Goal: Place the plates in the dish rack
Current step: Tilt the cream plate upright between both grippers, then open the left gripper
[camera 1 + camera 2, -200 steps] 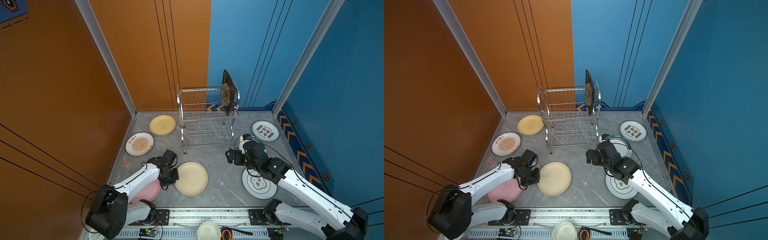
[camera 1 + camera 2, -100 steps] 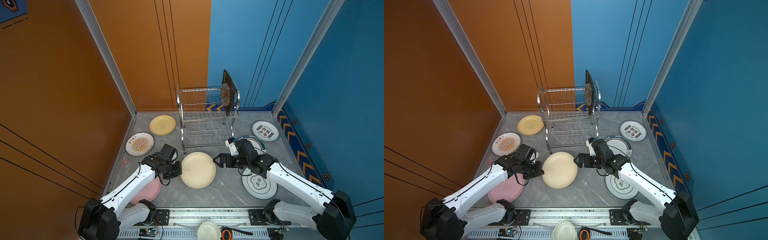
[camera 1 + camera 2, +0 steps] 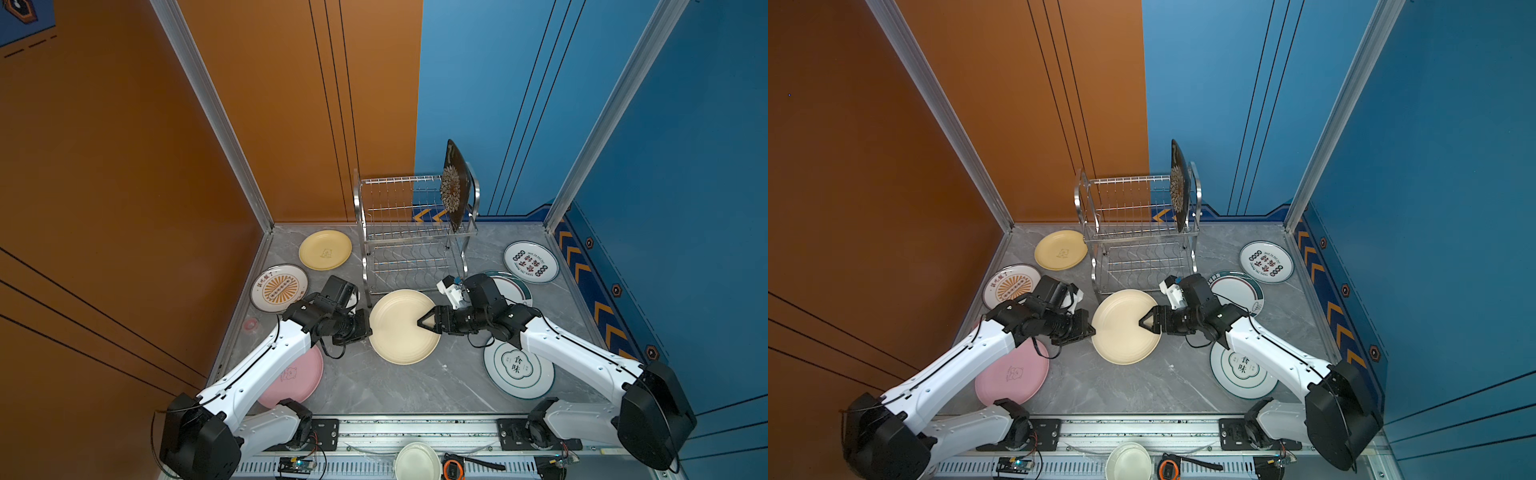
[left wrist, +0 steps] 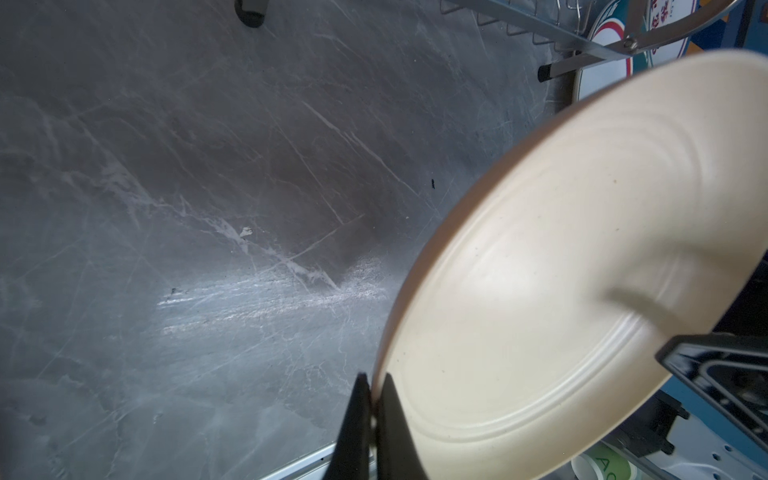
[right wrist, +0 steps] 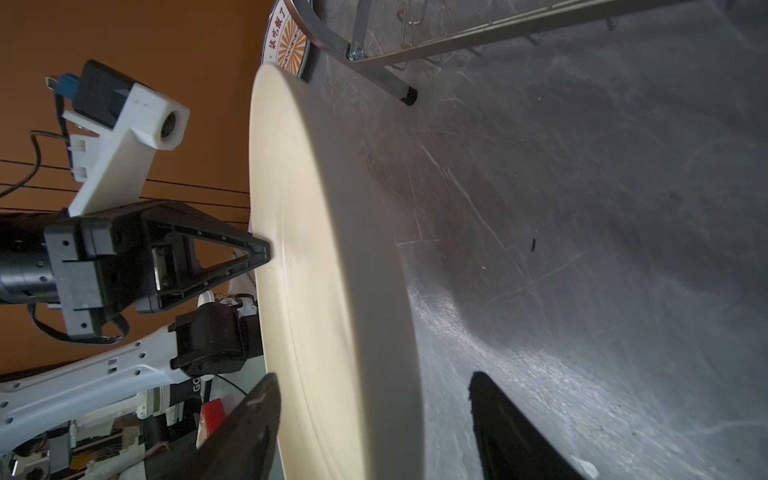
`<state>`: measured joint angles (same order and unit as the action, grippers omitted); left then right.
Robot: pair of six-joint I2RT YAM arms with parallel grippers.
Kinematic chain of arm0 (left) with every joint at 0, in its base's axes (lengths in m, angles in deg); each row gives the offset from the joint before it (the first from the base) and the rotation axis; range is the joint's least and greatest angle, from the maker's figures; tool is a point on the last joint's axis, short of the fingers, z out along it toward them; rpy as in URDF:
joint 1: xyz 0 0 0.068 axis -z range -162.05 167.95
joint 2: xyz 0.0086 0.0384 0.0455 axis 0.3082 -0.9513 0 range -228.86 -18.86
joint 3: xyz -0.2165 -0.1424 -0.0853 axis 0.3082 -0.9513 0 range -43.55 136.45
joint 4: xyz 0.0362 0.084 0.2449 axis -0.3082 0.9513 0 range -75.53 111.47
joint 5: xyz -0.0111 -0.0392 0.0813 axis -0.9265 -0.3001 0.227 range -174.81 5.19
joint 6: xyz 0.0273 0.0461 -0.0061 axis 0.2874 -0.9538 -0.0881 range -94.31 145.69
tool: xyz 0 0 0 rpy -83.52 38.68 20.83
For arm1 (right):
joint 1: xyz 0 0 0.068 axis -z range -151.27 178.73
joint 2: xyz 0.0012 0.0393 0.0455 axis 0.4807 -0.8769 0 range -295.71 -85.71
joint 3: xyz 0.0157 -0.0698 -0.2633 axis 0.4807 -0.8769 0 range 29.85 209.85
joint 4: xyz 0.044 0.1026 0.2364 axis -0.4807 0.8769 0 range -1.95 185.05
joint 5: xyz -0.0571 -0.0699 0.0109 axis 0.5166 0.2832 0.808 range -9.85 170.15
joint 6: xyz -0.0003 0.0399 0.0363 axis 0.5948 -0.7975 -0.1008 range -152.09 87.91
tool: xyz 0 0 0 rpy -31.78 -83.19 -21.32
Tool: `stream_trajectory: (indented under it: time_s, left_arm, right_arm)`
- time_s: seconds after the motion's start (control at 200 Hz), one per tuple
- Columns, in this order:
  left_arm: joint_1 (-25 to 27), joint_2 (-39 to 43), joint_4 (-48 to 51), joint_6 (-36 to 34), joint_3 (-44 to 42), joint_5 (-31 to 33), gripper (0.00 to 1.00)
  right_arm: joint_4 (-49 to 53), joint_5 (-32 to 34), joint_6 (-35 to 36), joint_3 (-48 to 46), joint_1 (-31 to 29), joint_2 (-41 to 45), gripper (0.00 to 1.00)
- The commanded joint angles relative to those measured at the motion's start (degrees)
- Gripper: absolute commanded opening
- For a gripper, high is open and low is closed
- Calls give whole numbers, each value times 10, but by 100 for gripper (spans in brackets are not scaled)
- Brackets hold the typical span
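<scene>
My left gripper (image 3: 369, 328) (image 4: 374, 380) is shut on the left rim of the cream plate (image 3: 399, 328) (image 5: 316, 249), holding it tilted above the table in front of the dish rack (image 3: 415, 232). My right gripper (image 3: 420, 322) (image 5: 374, 378) is open and straddles the plate's right rim, one finger over its face, the other apart from its underside. A black square floral plate (image 3: 455, 191) stands in the rack's upper tier. Lying flat are the yellow plate (image 3: 325, 249), sunburst plate (image 3: 279, 288), pink plate (image 3: 297, 374) and three white plates (image 3: 531, 262) (image 3: 513, 286) (image 3: 517, 368).
The rack's front legs (image 4: 548, 72) stand just behind the lifted plate. A small white bowl (image 3: 417, 461) sits on the front rail. Orange wall closes the left side and blue wall the right. The left arm passes over the pink plate.
The left gripper lifted the cream plate and carried it right, towards the rack. The right gripper swung left to the plate's right rim, and its jaws narrowed around it.
</scene>
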<state>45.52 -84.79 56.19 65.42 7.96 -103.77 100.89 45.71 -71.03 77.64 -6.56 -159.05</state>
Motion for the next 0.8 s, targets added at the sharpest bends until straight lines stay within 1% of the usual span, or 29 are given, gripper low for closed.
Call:
stream_trajectory:
  time_s: [0.0, 0.06, 0.215, 0.385, 0.445, 0.596, 0.706, 0.796]
  left_arm:
    - [7, -7, 3, -17, 18, -28, 0]
    - [7, -10, 3, -21, 20, -31, 0]
    - [7, -14, 3, -23, 22, -31, 0]
    - [5, -14, 3, -25, 23, -30, 0]
    - [4, -14, 2, -25, 22, -30, 7]
    - [-2, -11, 4, -25, 26, -25, 30]
    - [-13, -6, 3, -25, 28, -23, 48]
    - [-26, -2, 4, -26, 29, -21, 56]
  right_arm:
    - [-28, -26, -10, 4, 4, -13, 65]
    - [-32, -24, -12, 5, 5, -16, 61]
    - [-38, -21, -20, 8, 5, -20, 43]
    - [-32, -6, -23, 10, 5, -14, 18]
    - [-23, 5, -23, 12, 6, -10, 12]
    - [26, 46, -7, 30, 4, 7, 4]
    - [86, 104, 9, 52, 0, 30, 1]
    - [136, 166, 17, 74, -7, 57, 0]
